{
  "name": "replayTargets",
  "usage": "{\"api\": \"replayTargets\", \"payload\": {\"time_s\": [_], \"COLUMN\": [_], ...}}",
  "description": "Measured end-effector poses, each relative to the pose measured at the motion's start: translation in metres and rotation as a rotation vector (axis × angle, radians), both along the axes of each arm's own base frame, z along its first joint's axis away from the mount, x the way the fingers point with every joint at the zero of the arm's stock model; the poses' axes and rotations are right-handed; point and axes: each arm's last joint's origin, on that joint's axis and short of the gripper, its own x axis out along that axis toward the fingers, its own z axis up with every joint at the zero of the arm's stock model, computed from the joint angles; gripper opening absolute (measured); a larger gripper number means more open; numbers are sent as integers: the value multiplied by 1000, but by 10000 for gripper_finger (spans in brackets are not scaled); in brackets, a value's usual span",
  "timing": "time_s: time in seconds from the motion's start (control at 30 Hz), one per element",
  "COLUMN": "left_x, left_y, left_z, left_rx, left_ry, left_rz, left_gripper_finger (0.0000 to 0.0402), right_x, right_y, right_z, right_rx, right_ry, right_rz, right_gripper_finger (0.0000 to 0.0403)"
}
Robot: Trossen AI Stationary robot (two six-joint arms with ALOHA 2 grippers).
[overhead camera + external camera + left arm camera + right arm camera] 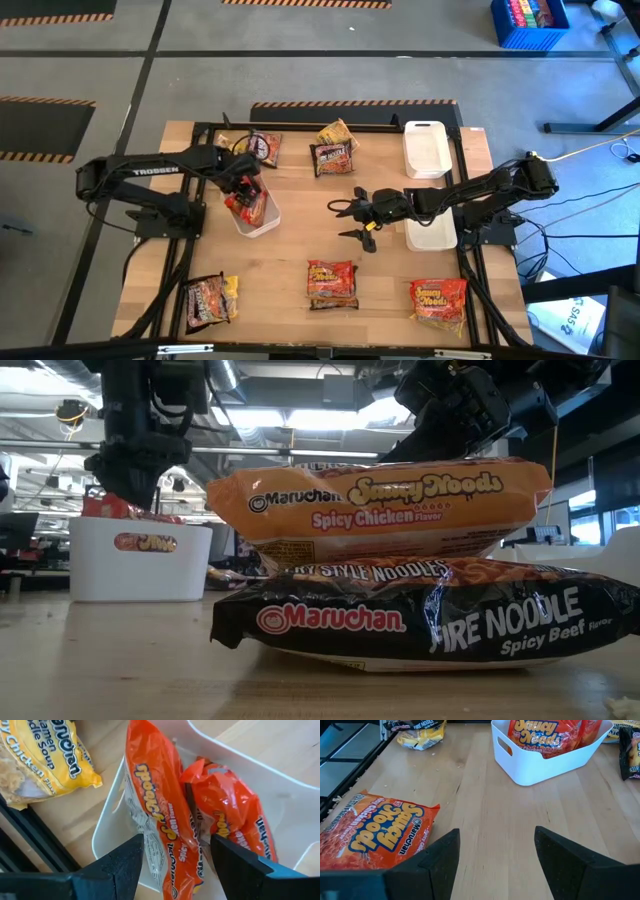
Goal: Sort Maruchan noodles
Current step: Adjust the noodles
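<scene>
— Noodles first: where do the packets lie?
— Two orange packets (pixel 165 820) stand on edge in the white bin (pixel 262 222) on the table's left half. An orange packet on a black one (pixel 332 283) sits at the front middle, another orange packet (pixel 438 300) at the front right, and a black packet on a yellow one (pixel 210 298) at the front left. More packets (pixel 333 155) lie at the back, beside two white trays (pixel 425 148).
— And the left gripper (pixel 247 192)?
— It hangs over the bin, fingers (pixel 120 865) spread to either side of one upright orange packet, not pinching it.
— The right gripper (pixel 345 220)?
— Over bare wood (pixel 520 820) at the middle, fingers (pixel 570 855) spread, holding nothing.
</scene>
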Motion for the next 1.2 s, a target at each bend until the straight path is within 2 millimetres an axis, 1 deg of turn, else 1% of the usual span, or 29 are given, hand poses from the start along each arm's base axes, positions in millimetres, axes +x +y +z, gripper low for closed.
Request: {"api": "replayTargets", "payload": {"time_s": [0.27,0.4,0.5,0.73,0.87,1.0,1.2], "left_x": [4,7,10,11,11,10,12], "left_y": [5,8,10,10,10,10,8], "left_z": [-22,-27,-28,-28,-28,-22,4], "left_rx": [-24,-40,-36,-26,-26,-29,6], "left_ry": [83,83,74,66,67,73,69], "left_rz": [-22,-44,-68,-97,-123,-142,-168], "left_gripper_finger": [223,216,193,106,65,38,25], "right_x": [0,0,0,0,0,0,0], "right_y": [0,0,0,0,0,0,0], "right_z": [0,0,0,0,0,0,0], "right_rx": [0,0,0,0,0,0,0], "right_ry": [1,1,1,2,2,2,4], "right_rz": [0,0,0,0,0,0,0], "right_gripper_finger": [237,237,237,237,237,237,237]}}
